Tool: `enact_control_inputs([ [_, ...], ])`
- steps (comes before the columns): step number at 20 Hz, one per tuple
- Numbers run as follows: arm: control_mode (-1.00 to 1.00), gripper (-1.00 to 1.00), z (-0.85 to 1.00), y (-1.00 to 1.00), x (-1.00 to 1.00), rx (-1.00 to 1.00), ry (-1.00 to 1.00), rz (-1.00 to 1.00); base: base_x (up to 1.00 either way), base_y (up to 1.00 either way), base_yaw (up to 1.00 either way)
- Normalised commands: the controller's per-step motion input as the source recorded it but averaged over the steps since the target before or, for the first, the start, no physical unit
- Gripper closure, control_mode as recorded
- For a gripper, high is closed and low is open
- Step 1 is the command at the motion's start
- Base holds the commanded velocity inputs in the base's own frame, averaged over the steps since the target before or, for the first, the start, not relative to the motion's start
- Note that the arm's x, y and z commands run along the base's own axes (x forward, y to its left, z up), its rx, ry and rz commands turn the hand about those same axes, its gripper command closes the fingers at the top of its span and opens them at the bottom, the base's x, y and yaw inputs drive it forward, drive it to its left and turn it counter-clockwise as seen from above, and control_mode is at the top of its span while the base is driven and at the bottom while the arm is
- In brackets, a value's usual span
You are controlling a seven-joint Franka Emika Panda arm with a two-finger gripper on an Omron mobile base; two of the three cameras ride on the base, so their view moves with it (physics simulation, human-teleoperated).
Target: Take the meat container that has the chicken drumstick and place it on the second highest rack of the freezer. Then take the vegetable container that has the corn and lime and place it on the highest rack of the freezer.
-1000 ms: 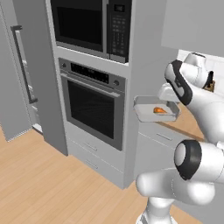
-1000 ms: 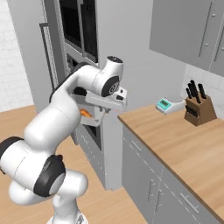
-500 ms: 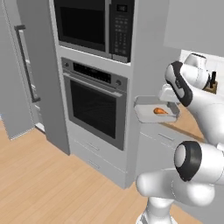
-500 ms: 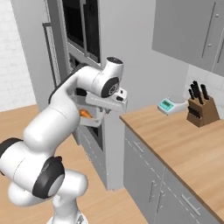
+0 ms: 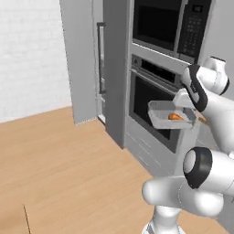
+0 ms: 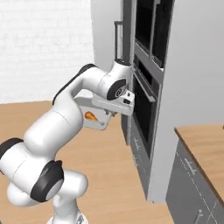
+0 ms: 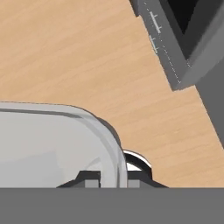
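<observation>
Near the middle of my left base view stands the freezer [image 5: 84, 59], a tall grey cabinet with its door swung open and a long dark bar handle [image 5: 99, 57] running down the edge; I cannot make out the shelves inside from here. To the right of it is the built-in oven [image 5: 151, 103] with its black window, and a second dark-windowed unit [image 5: 167, 23] above it.

In front of the oven I carry the meat container [image 5: 168, 114], a shallow, pale, clear tray held level in the air. The chicken drumstick [image 5: 175, 117] lies inside it, a small orange-brown piece toward the tray's right end, taking up little of its floor.

My gripper [image 7: 113, 177] is pinched on the container's rim [image 7: 114, 144]: in the hand view the curved clear wall runs down between my two dark finger tips, with wooden floor [image 7: 78, 57] below.

From the right base view the tray [image 6: 94, 118] hangs under my wrist, the drumstick [image 6: 90, 116] showing through its side.
</observation>
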Motion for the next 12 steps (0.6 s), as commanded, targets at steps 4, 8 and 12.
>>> enact_control_inputs([
  [4,1.0,1.0,0.0,0.0,0.0,0.0,0.0,0.0,0.0,0.52,0.79],
  [8,1.0,1.0,0.0,0.0,0.0,0.0,0.0,0.0,0.06,0.38,0.73],
  [12,1.0,1.0,0.0,0.0,0.0,0.0,0.0,0.0,0.87,-0.06,0.18],
])
